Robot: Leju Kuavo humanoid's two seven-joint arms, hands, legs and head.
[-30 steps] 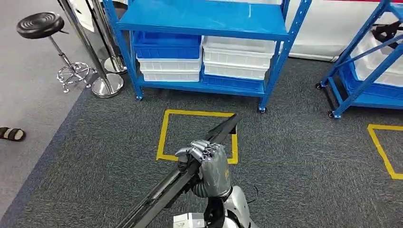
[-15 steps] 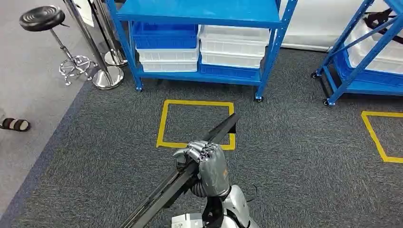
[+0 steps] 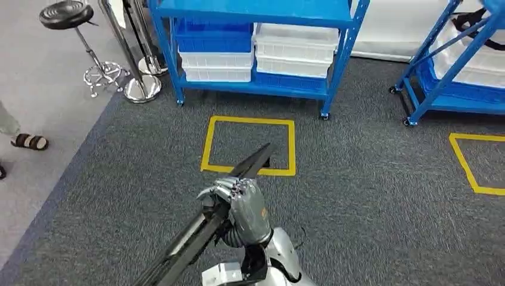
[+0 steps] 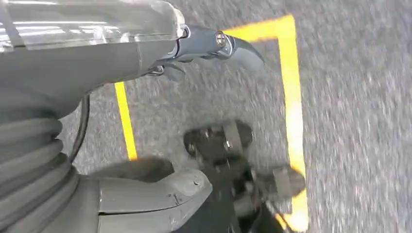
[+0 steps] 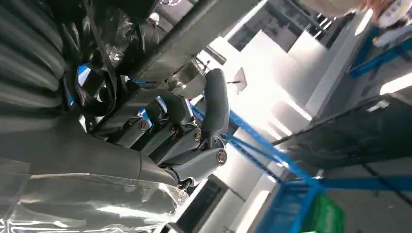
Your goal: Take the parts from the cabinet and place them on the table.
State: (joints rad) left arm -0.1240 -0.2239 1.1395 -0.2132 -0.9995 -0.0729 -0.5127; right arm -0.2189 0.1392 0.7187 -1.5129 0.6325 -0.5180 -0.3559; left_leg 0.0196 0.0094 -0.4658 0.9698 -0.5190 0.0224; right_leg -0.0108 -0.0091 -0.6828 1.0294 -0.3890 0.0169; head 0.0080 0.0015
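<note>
A long black rail-like part (image 3: 205, 226) slants from the picture's lower left toward the yellow floor square. My right hand (image 3: 238, 205) grips it near its middle, fingers wrapped over the top. In the right wrist view the same fingers (image 5: 184, 131) curl round the dark bar (image 5: 194, 29). My left hand (image 4: 121, 53) hangs over the grey carpet, thumb and fingers apart with nothing between them.
A blue rack with blue and white bins (image 3: 256, 53) stands ahead, and a second blue rack (image 3: 452, 71) at right. Yellow tape squares (image 3: 250, 146) (image 3: 470, 167) mark the carpet. At far left are a black stool (image 3: 65, 15), chrome post bases (image 3: 140, 89) and a person's sandalled foot (image 3: 27, 142).
The whole picture has shifted, so the camera has moved; the racks sit slightly higher. My right hand keeps its grip on the black part.
</note>
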